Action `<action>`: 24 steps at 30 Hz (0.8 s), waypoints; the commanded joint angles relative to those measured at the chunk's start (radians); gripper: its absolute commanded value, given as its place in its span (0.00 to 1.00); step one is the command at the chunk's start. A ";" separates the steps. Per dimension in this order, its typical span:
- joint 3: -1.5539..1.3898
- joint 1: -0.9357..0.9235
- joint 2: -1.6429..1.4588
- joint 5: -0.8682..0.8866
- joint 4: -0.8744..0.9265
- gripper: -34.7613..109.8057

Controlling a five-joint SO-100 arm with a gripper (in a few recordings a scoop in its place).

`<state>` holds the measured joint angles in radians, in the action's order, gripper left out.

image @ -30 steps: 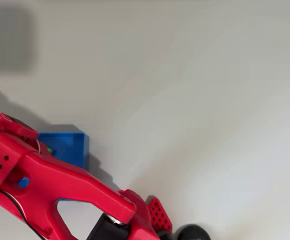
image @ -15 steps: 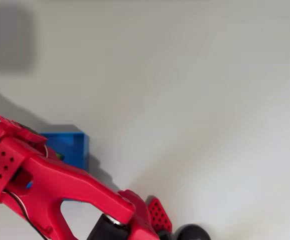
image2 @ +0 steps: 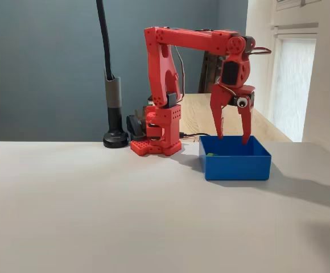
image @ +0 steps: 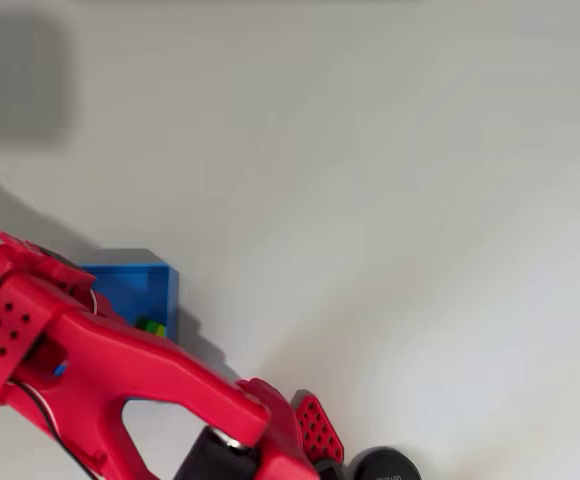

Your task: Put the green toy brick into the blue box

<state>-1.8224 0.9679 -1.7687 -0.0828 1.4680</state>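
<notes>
The green toy brick [image: 151, 326] lies inside the blue box [image: 140, 285], near the box's right wall in the overhead view. In the fixed view only a sliver of the green toy brick [image2: 211, 153] shows over the front wall of the blue box [image2: 236, 166]. My red gripper [image2: 231, 138] hangs open just above the box, fingers spread wide with nothing between them. From overhead the red arm [image: 100, 370] covers the lower-left part of the box.
The arm's red base [image2: 156, 145] stands left of the box in the fixed view. A black lamp stand [image2: 115, 138] with a tall pole is beside the base. A pale table [image2: 97, 216] spreads toward the camera.
The green brick has dropped out from under the arm and now lies in plain sight in the box. The arm shifted slightly between the earlier frames and holds still now.
</notes>
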 commanded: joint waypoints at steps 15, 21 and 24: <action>0.272 -0.143 -0.081 0.031 0.196 0.24; 0.359 -0.383 -0.084 -0.009 0.195 0.24; 0.397 -0.505 -0.086 -0.011 0.195 0.24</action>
<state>-1.5048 0.5798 -1.7825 -0.0813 1.6460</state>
